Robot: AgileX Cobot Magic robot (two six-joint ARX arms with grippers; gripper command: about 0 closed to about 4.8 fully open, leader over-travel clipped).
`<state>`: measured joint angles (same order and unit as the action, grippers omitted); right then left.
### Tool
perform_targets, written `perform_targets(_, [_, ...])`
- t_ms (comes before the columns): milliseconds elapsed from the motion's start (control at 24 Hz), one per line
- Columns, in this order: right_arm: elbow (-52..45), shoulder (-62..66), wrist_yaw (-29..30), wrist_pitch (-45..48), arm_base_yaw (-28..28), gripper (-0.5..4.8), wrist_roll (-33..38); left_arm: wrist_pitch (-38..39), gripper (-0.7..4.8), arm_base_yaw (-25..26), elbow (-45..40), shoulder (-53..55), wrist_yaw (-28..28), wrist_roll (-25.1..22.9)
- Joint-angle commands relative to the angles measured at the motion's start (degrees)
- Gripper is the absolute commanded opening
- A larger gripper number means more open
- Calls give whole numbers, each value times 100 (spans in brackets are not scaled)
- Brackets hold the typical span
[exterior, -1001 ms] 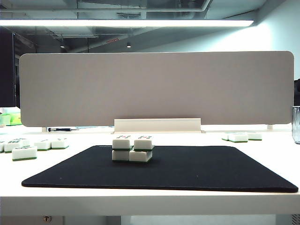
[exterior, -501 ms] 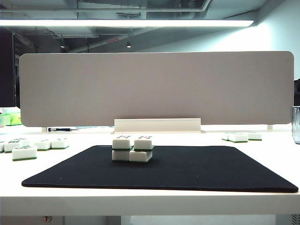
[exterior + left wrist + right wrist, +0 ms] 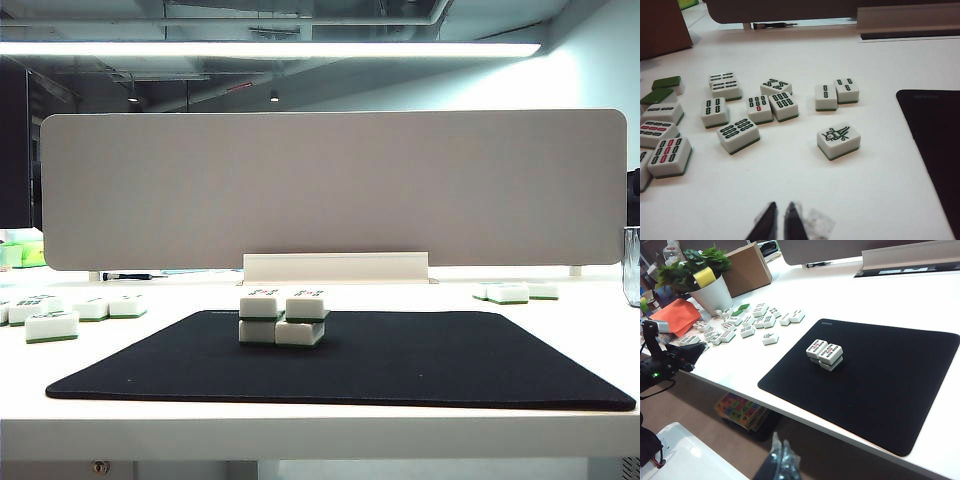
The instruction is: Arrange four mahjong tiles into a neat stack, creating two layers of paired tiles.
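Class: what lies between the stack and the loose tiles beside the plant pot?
Right wrist view: only black mat and bare white table between stack and loose tiles.

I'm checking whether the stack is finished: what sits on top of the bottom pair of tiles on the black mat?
Two more tiles sit on the bottom pair, making the stack two tiers on the black mat, the upper pair slightly offset. The bottom faces are covered. Both grippers, left and right, are clear, jaws shut.

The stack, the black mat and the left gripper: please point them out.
stack (image 3: 283,319), exterior view, its front face.
black mat (image 3: 430,360), exterior view, bare middle.
left gripper (image 3: 779,222), left wrist view, between the shut fingertips.
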<state>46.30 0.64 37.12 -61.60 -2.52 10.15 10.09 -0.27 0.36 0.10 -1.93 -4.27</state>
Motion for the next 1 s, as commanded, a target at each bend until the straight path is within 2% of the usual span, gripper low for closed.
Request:
perform_targets(42, [22,-68,7,50,-7,-1,-13,70,21,-4,-2,0,92,133])
perform_targets(668, [22,-68,-20,63,-9,-1,-109,57,21,-4,-2,0,85,131])
perform_targets(876, [-127,-68,-697,654,-2,-1,-284,59,21,-4,-2,0,83,131])
perform_targets(1001, [-848,-68,-1414,1838,-4,-1,-136,57,21,-4,-2,0,85,131])
